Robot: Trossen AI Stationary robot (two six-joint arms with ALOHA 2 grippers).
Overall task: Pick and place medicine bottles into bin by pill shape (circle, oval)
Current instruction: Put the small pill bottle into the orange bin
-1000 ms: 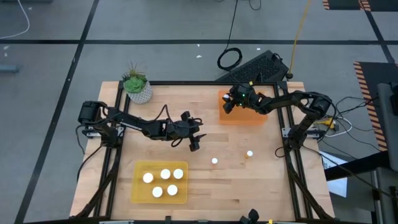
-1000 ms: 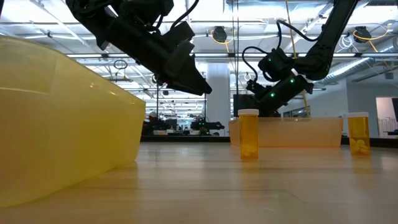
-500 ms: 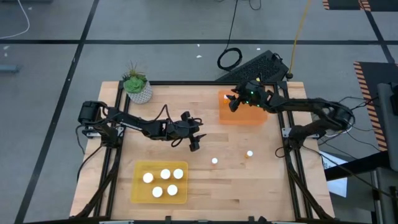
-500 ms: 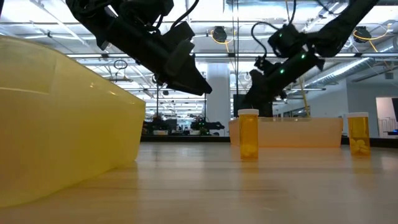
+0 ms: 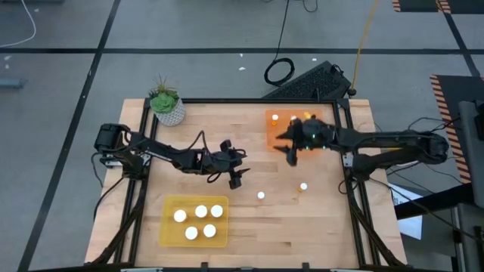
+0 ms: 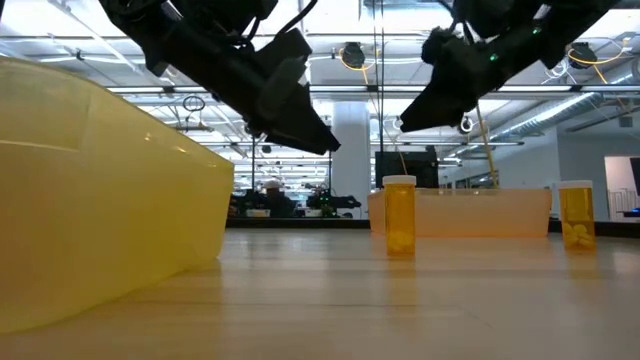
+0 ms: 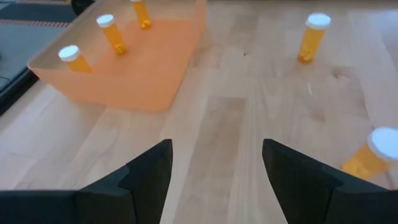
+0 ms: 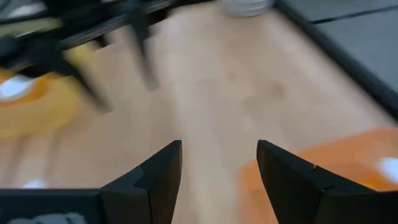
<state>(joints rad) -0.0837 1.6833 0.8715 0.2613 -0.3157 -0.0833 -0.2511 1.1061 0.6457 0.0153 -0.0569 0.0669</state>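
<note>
High view first: the right arm's gripper (image 5: 292,153) is just leaving the flat orange translucent plastic tray (image 5: 281,140) at the back of the pale wooden worktop (image 5: 227,121) and is still hanging over that tray's front-left part, heading toward the middle. A second ago it was further back over the tray. Its own wrist camera is showing the two dark fingers spread wide with nothing between them, so I judge a drop-off is finished and it is coming back for more.

Two small orange pill bottles with white caps are standing loose on the boards, one near the centre (image 5: 261,196) and one further right (image 5: 303,187), both upright and well apart from either tray. Three bottles are sitting inside the orange tray, seen from the left wrist camera. The flat yellow translucent tray (image 5: 168,233) at the front is holding five white-capped bottles.

The left gripper (image 5: 237,181) is hovering, wide and empty, mid-worktop between the yellow tray and the centre bottle, barely shifted.

Two bottles left to sort, by my reckoning.
</note>
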